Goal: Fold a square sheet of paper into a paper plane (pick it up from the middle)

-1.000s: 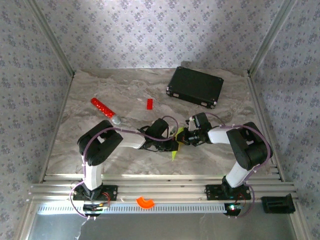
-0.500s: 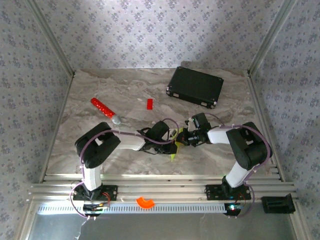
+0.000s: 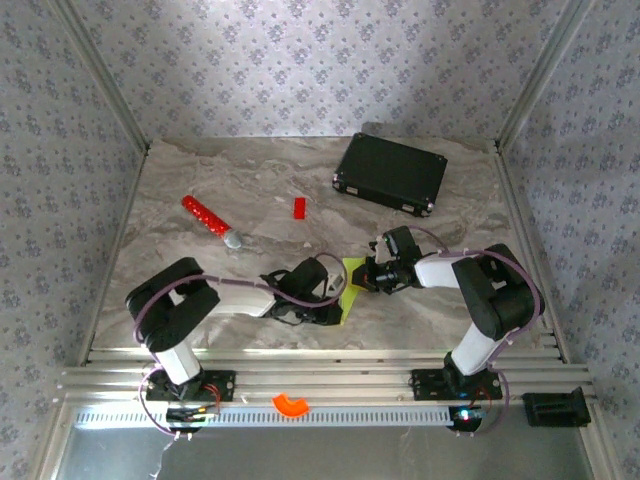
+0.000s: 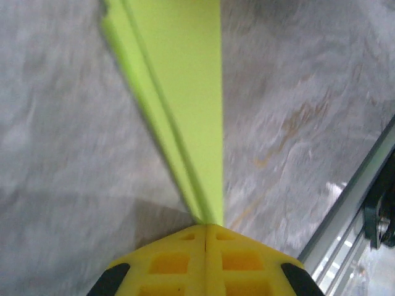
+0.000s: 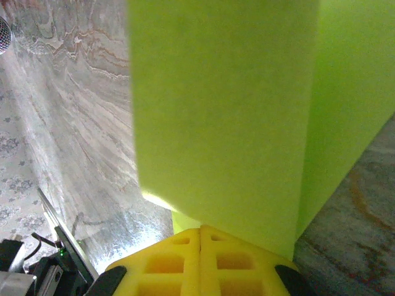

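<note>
Between the arms, left gripper [image 4: 205, 226] and right gripper [image 5: 200, 229] press down on the paper plane [image 3: 349, 286], already creased narrow; final folds likely remain.

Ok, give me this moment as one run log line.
left end effector: shut, pressing on folded paper, pointed end | right end effector: shut, pressing on wide end | state: creased lengthwise, pressed to the table by both

The slim, pointed plane of thin lime yellow-green paper [image 3: 348, 290] was seen creased lengthwise, pressed down at both ends, on the marbled table [image 3: 200, 180], front middle.
</note>
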`<action>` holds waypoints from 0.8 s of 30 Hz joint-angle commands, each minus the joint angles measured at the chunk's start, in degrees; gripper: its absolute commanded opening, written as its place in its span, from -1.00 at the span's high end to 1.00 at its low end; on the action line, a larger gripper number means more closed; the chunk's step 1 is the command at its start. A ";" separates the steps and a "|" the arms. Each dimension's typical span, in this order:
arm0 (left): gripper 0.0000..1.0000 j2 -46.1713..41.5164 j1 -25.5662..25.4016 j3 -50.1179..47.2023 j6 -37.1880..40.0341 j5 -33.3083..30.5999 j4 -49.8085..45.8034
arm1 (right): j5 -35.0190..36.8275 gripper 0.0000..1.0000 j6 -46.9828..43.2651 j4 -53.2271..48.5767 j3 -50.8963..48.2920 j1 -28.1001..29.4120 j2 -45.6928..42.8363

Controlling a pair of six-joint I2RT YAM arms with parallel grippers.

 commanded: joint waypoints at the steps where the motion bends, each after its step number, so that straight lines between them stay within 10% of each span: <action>1: 0.95 -3.49 -0.52 -1.09 -0.33 0.20 -6.12 | 7.24 0.98 -0.64 -6.45 -2.20 -0.12 3.13; 24: 0.98 7.42 1.09 6.42 -4.61 1.99 -0.34 | 7.44 0.98 0.16 -7.07 -2.19 -0.29 2.70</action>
